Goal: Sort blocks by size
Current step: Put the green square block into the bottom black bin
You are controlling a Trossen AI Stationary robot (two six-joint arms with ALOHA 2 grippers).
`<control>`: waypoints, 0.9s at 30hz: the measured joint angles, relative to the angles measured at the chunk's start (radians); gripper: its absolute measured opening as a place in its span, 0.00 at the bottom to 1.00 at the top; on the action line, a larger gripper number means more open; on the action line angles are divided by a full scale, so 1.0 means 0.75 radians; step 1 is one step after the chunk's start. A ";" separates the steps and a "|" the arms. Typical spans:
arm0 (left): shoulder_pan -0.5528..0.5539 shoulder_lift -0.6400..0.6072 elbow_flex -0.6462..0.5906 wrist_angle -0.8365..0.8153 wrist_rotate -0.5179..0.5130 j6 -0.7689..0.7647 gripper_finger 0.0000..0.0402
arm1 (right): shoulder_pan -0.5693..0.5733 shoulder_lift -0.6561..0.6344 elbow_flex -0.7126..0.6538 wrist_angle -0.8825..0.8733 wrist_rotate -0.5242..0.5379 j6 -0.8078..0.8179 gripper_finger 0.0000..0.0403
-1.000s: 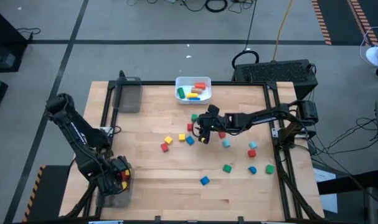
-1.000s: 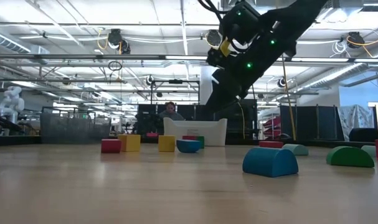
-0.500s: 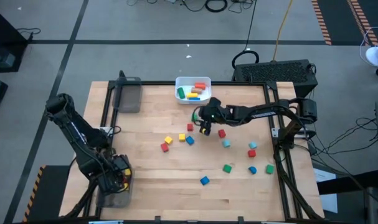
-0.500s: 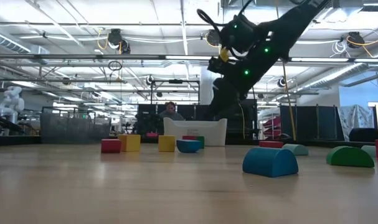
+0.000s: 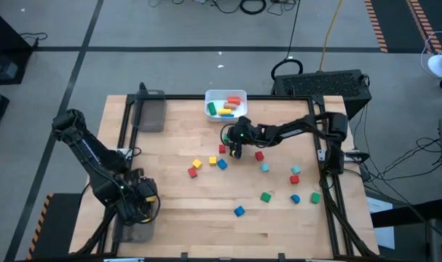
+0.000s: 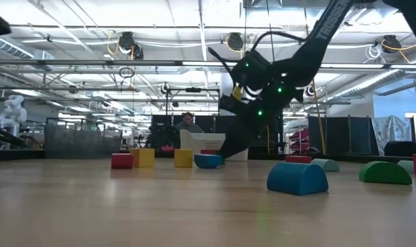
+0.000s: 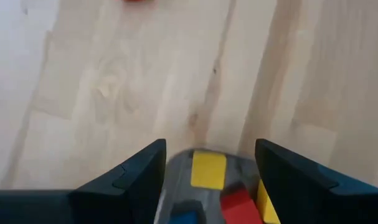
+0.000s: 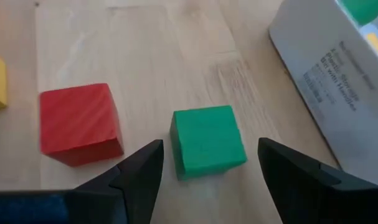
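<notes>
The right end effector (image 5: 235, 145) has been moving toward the counter's far edge and is now hanging over a green cube (image 8: 207, 140) beside a red cube (image 8: 80, 122), fingers apart and empty, near the white bin (image 5: 226, 105). The left end effector (image 5: 142, 206), fingers also apart, is hovering over a clear tray (image 7: 204, 162) of blocks at the near left corner. Other painted wooden blocks (image 5: 239, 211) are lying scattered on the pale wood counter (image 5: 184, 218).

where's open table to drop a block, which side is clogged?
Free: the near strip between the clear tray under the left gripper and the blue block. Crowded: below the white bin, where the right gripper hangs over the green cube.
</notes>
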 joint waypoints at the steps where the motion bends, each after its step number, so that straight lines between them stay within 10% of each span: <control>1: 0.007 0.000 0.000 -0.001 -0.014 0.013 0.62 | 0.000 0.012 0.000 0.002 0.000 0.000 0.62; 14: 0.112 -0.001 0.000 0.022 -0.472 0.363 0.62 | -0.006 0.027 0.002 0.003 -0.070 0.089 0.28; 27: 0.211 -0.001 0.000 0.244 -0.655 0.923 0.62 | -0.004 0.023 0.002 0.169 -0.528 0.332 0.27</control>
